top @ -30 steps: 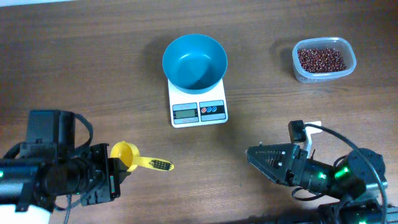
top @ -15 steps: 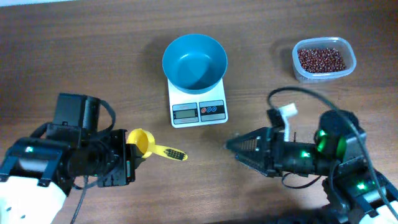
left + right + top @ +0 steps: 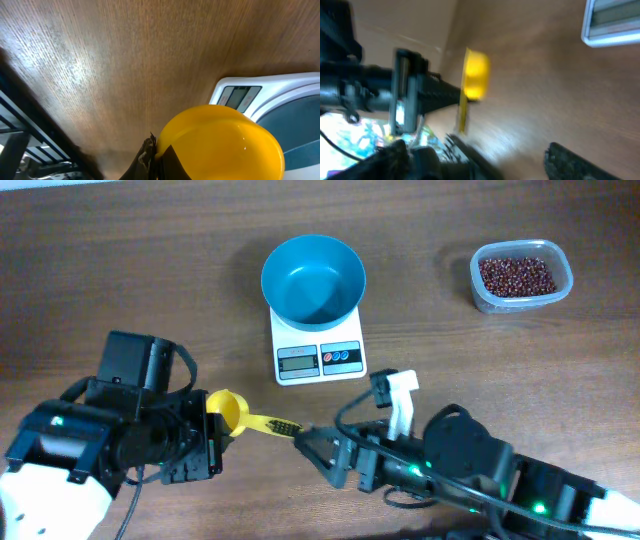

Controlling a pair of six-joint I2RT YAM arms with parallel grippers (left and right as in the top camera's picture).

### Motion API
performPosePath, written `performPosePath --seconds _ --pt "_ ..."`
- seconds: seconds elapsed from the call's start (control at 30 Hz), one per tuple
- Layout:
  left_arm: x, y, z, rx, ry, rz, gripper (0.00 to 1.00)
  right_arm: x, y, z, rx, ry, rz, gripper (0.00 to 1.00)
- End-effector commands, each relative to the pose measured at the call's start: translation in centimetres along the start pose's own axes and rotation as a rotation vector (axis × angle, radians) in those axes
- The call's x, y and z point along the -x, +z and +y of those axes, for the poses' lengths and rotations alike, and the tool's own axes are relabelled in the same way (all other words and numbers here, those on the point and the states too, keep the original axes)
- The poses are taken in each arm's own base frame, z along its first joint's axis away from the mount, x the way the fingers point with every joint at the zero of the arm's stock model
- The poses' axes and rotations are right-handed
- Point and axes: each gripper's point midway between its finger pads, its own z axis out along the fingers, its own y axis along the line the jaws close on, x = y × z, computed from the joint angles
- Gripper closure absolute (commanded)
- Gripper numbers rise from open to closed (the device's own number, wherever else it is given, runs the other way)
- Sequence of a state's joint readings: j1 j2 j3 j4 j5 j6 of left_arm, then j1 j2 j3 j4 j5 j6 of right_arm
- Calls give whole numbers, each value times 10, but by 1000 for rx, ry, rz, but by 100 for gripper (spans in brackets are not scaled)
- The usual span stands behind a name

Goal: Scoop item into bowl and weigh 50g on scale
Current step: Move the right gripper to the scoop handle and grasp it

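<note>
The teal bowl (image 3: 313, 278) sits empty on the white scale (image 3: 320, 360). The beans (image 3: 515, 274) lie in a clear tub at the far right. My left gripper (image 3: 210, 423) is shut on the cup end of a yellow scoop (image 3: 228, 410), whose handle (image 3: 272, 423) points right. The left wrist view shows the scoop's cup (image 3: 220, 145) close up, with the scale (image 3: 240, 95) and bowl (image 3: 297, 127) behind it. My right gripper (image 3: 318, 452) is open just right of the handle's tip. In the blurred right wrist view the scoop (image 3: 475, 75) is ahead of its fingers (image 3: 580, 162).
The clear tub (image 3: 555, 288) stands at the back right corner, well away from both arms. Both arm bodies crowd the front edge of the wooden table (image 3: 120, 260).
My right arm has swept left along the front of the table to the scoop's handle. The left gripper has carried the scoop slightly right and toward the scale.
</note>
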State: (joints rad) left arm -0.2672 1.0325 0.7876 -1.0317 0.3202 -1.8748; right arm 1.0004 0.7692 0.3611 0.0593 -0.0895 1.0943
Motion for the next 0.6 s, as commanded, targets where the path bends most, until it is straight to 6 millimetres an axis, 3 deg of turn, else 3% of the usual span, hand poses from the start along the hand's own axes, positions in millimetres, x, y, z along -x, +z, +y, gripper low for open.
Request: performPosePath --seconds 0.0,0.13,0.3,0.57 --pt "-8 1 4 11 46 -6 100 2 14 12 37 15 -4 18" --pt "-11 4 8 19 92 -25 100 -9 27 9 38 41 59 27" --pt "-10 9 10 47 90 -36 100 -14 27 13 58 41 86 42" --pt "-15 22 17 138 65 2 100 -15 29 9 48 58 92 42"
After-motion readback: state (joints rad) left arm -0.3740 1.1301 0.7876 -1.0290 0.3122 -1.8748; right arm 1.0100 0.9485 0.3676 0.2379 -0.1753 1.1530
